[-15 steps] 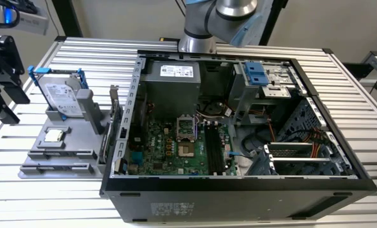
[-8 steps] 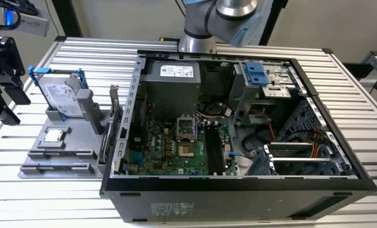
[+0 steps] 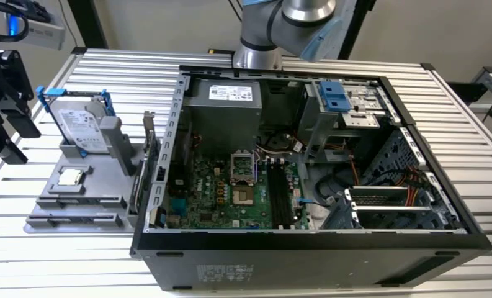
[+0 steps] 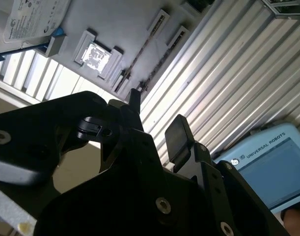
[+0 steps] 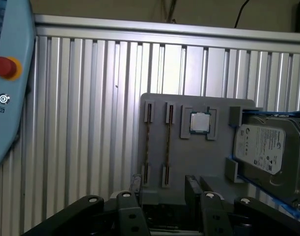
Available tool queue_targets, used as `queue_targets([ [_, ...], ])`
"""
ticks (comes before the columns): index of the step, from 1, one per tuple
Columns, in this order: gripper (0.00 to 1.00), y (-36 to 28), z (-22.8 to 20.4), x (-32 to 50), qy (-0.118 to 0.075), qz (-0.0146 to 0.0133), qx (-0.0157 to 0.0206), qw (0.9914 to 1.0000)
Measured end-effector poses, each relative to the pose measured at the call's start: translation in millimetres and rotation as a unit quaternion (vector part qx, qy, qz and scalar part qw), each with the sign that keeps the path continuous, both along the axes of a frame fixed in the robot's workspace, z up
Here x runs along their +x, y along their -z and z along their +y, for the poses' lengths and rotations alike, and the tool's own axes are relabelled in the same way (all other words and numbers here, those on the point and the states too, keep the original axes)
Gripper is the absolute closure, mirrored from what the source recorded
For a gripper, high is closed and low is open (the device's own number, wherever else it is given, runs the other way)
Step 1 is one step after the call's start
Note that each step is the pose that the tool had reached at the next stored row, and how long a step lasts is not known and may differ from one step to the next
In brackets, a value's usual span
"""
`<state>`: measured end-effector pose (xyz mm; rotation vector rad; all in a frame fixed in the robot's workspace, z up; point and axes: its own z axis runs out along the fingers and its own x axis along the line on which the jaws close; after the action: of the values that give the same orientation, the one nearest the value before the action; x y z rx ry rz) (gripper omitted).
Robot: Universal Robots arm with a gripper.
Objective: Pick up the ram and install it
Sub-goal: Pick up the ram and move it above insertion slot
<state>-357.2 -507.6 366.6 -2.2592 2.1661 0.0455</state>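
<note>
Gripper hangs over the table. Its fingers are spread wide w/ nothing between them. Fingertips sit high above the level of the grey tray, not touching it.

The ram lies edge-on in a tray slot straight ahead of the gap betw. the fingers. A 2nd stick lies parallel in the next slot, closer to the line of one finger. Both are thin and seated lengthwise, ends held in small brackets. Can't tell which one is the task's.

Ahead of the other finger is the square cpu chip in its pocket. Further outboard of that finger the hard drive in its blue frame overhangs the tray edge.

Room: bare ribbed table runs outboard of the first finger to the teach pendant, which is well apart from the tray. A bare table strip also lies past the tray's far edge.

In the exterior view the tray's right side is just beside the open pc case. The black mobo slots are inside, walls all round, top open.
</note>
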Motion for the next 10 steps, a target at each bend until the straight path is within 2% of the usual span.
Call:
queue_targets([
  [10,0.0,3.1,0.0,0.0,0.0,0.0,0.0,1.0],
])
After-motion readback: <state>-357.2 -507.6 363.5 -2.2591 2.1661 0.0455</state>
